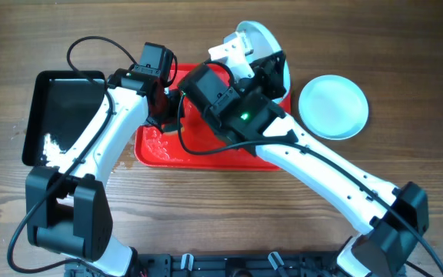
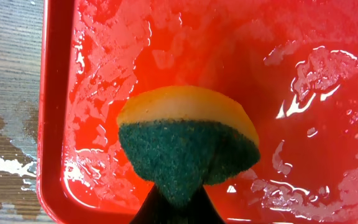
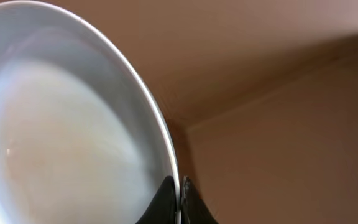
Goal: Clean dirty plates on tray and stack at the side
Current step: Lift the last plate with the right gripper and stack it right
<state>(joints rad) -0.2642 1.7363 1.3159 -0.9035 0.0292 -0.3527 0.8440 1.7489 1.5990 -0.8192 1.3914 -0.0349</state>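
Observation:
The red tray (image 1: 157,151) lies in the middle of the table, wet and foamy, and shows close up in the left wrist view (image 2: 55,106). My left gripper (image 2: 178,208) is shut on a yellow and green sponge (image 2: 188,143) just above the tray's wet floor near its left rim. My right gripper (image 3: 180,194) is shut on the rim of a white plate (image 3: 61,137). It holds the plate tilted on edge above the tray's far right end (image 1: 264,37). A second pale-blue plate (image 1: 333,108) lies flat on the table right of the tray. A third plate is not in view.
A black glossy tray (image 1: 60,104) with white foam at its near corner lies left of the red tray. Water is spilled on the wooden table (image 2: 5,165) beside the red tray's left rim. Both arms cross over the red tray.

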